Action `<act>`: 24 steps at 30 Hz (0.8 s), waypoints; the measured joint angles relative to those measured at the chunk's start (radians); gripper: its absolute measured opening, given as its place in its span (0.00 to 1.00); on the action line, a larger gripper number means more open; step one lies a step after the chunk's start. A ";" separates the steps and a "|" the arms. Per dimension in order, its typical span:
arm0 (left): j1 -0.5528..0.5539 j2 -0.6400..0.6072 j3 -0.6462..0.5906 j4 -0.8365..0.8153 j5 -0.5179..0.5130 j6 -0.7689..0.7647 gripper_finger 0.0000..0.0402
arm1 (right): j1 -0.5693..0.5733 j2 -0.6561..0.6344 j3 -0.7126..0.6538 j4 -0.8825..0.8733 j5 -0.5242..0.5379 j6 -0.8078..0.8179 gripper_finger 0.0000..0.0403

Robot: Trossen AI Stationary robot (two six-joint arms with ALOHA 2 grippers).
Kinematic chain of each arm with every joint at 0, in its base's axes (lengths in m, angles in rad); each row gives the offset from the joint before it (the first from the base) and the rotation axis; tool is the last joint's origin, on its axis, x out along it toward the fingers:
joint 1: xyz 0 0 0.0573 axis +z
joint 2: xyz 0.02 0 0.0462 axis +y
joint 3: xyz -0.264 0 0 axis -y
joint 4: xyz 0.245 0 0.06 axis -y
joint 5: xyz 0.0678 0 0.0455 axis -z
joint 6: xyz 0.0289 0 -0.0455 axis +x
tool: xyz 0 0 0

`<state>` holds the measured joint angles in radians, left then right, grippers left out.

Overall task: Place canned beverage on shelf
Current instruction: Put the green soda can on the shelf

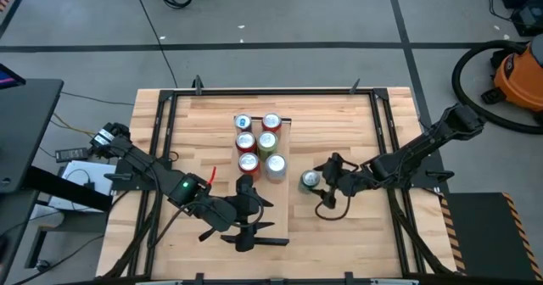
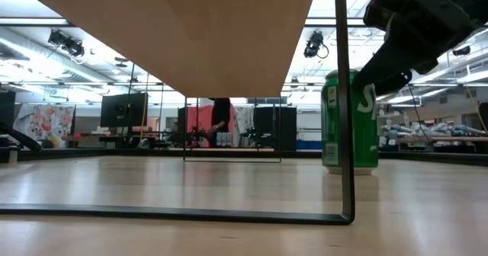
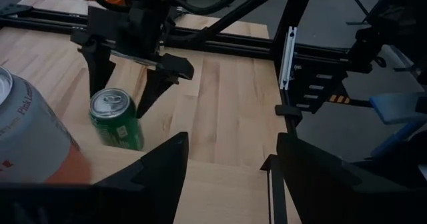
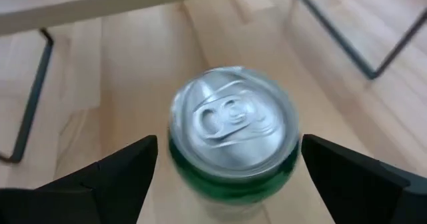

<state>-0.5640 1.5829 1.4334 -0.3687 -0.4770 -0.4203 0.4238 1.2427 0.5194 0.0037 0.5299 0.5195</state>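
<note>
Right gripper (image 4: pixel 227 177) (jaws wide) straddles green can (image 4: pixel 232 134).

six cans (image 1: pixel 260 142) crowd shelf (image 1: pixel 284 207), near end bare

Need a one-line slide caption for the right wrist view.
Open right end effector straddles an upright green can on the wooden tabletop, beside the shelf.

green can (image 4: pixel 233 134) blurred, pink can (image 3: pixel 30 141) cropped
</note>
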 joint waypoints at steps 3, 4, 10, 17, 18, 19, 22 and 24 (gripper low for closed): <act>0.000 0.000 0.000 -0.002 0.001 -0.012 0.60 | 0.010 0.000 0.003 -0.005 0.005 0.001 0.95; -0.002 0.000 0.000 -0.002 0.001 -0.014 0.60 | 0.016 -0.004 0.005 -0.012 -0.005 0.001 0.95; -0.003 0.000 0.000 -0.003 0.004 -0.014 0.60 | 0.052 -0.065 0.044 -0.170 -0.067 -0.076 0.95; -0.003 0.000 0.000 -0.003 0.004 -0.015 0.60 | 0.066 -0.182 0.051 -0.212 -0.119 -0.428 0.95; -0.003 0.000 0.000 -0.003 0.004 -0.015 0.60 | 0.057 -0.196 0.051 -0.213 -0.117 -0.432 0.95; -0.003 0.000 0.000 -0.003 0.004 -0.015 0.60 | 0.044 -0.207 0.051 -0.212 -0.112 -0.430 0.95; -0.003 0.000 0.000 -0.003 0.004 -0.015 0.60 | -0.006 -0.217 0.048 -0.221 -0.143 -0.419 0.94; -0.003 0.000 0.000 -0.003 0.004 -0.015 0.60 | -0.034 -0.209 0.035 -0.212 -0.198 -0.419 0.93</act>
<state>-0.5674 1.5829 1.4334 -0.3720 -0.4734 -0.4351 0.3903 1.0333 0.5541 -0.2082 0.3319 0.1000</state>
